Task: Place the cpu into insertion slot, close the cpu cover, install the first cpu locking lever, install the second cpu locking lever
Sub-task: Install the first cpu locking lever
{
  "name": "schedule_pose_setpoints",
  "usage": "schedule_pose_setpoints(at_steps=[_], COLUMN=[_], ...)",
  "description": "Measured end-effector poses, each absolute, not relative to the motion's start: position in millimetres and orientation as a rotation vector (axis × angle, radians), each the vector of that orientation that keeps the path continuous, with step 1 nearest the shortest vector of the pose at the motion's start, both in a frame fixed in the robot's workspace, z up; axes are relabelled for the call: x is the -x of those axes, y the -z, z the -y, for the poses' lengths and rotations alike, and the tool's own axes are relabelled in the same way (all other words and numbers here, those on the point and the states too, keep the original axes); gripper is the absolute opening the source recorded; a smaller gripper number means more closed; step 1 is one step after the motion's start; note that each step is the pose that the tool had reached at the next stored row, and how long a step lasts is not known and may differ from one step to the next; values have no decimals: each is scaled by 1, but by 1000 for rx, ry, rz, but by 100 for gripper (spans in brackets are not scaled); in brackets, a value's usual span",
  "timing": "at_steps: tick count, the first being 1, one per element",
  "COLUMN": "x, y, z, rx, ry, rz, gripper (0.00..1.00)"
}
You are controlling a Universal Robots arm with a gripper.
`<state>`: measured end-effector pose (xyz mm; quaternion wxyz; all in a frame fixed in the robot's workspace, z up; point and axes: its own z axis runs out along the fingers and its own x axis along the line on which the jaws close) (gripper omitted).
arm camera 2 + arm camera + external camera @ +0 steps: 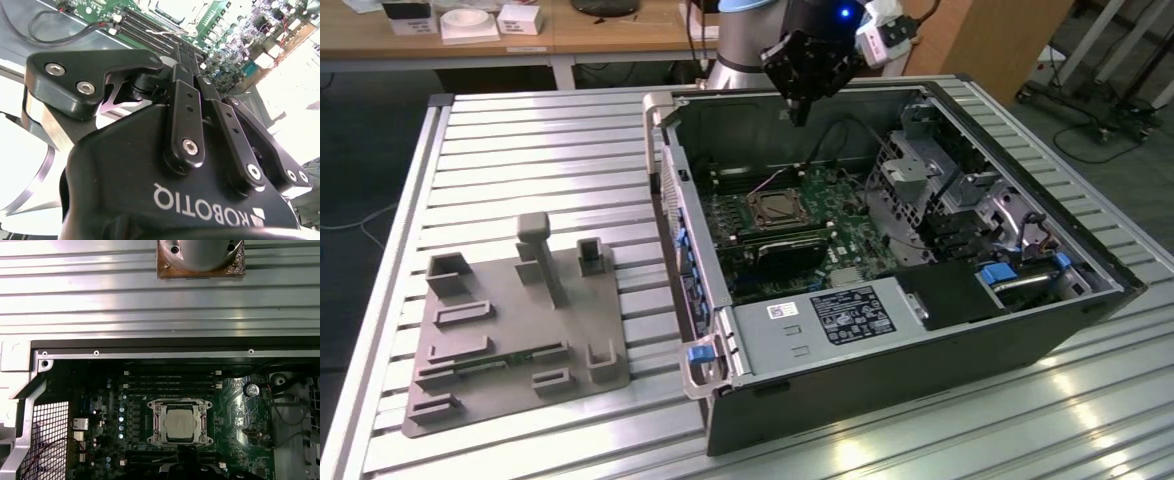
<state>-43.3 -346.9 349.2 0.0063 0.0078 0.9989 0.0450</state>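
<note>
1. In the exterior view, the pincer [798, 112] hangs over the open computer case [881, 385] on the bench [520, 150]. It is closed and empty. The cpu [782, 208] lies in its socket, well below.
2. In the second wrist view, the pincer [184, 47] is closed and points at the green board [220, 20].
3. In the first wrist view, the cpu [180, 422] sits in the socket with the cpu cover [159, 424] lying flat around it.

Bright glare streaks the ribbed metal table [947, 440], while the case [854, 390] interior sits dim.
</note>
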Motion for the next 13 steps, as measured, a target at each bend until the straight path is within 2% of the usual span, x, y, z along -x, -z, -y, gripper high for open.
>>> schedule_pose_setpoints(at_steps=[13], x=[60], y=[-326], z=[346], rx=[52], ry=[-140], rz=[-3126], gripper=[10])
